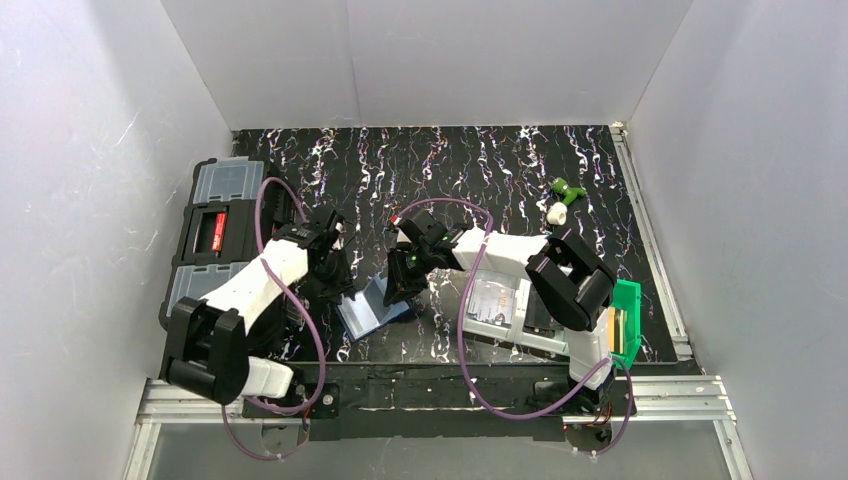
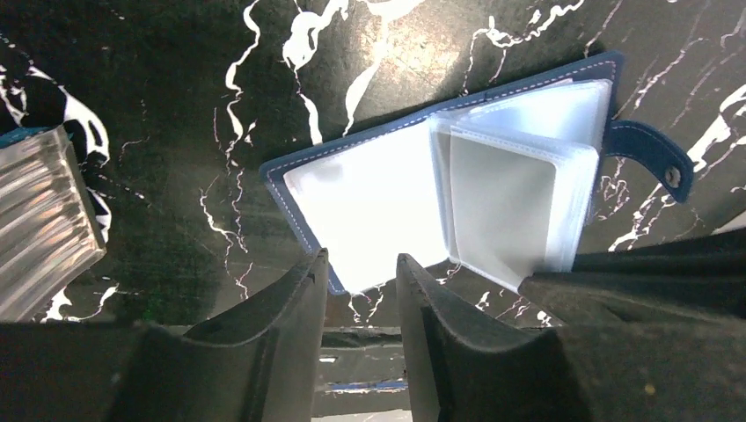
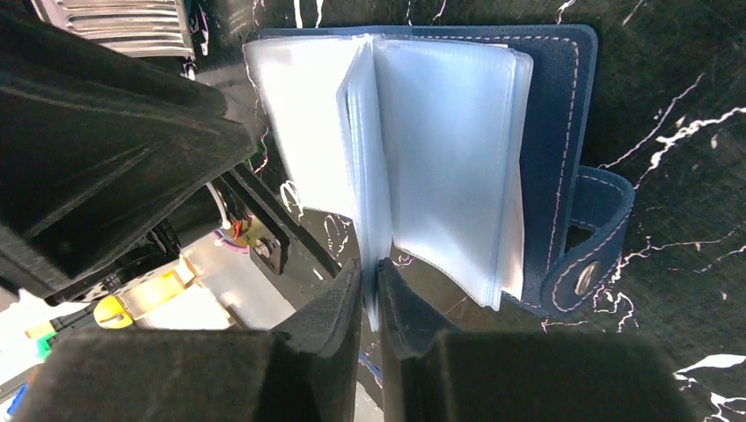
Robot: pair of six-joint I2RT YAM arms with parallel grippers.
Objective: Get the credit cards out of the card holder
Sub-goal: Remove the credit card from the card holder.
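On the black marbled table (image 1: 500, 160) between white walls (image 1: 450, 60), my right gripper (image 3: 369, 264) pinches a sleeve (image 3: 365, 176) of the card holder (image 3: 563, 105); my left gripper (image 2: 359, 259) stands parted

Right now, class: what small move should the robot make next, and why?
Probably close the left tool on the card holder's near edge: its jaws straddle that edge, apart, while the right tool pinches one clear sleeve. Steadying the holder should let that sleeve be turned.
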